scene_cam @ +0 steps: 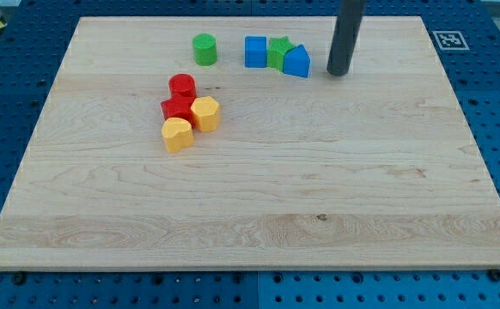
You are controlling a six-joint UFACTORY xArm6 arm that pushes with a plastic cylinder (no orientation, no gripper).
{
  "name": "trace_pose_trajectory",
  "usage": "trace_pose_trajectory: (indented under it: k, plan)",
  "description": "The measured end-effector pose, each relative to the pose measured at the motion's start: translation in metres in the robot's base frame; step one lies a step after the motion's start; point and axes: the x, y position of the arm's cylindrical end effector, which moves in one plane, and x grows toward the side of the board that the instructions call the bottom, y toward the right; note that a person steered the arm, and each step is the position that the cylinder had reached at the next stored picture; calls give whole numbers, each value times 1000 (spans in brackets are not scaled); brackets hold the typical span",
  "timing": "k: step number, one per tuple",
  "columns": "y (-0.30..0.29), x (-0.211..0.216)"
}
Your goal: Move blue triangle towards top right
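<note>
The blue triangle (297,62) lies near the view's top, right of centre, touching a green block (278,51) on its left. A blue cube (255,51) sits just left of the green block. My tip (337,73) rests on the board just to the right of the blue triangle, with a small gap between them. The dark rod rises from the tip out of the view's top.
A green cylinder (204,49) stands left of the blue cube. A cluster lies left of centre: a red cylinder (182,86), a red block (178,108), a yellow hexagonal block (205,112) and a yellow block (177,134). The wooden board (319,189) lies on a blue perforated table.
</note>
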Motion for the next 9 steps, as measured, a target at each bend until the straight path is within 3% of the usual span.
trace_pose_trajectory:
  k: [2, 4, 6, 9]
  plan:
    - [-108, 1]
    - [-87, -26]
    - [-44, 4]
    - [-19, 1]
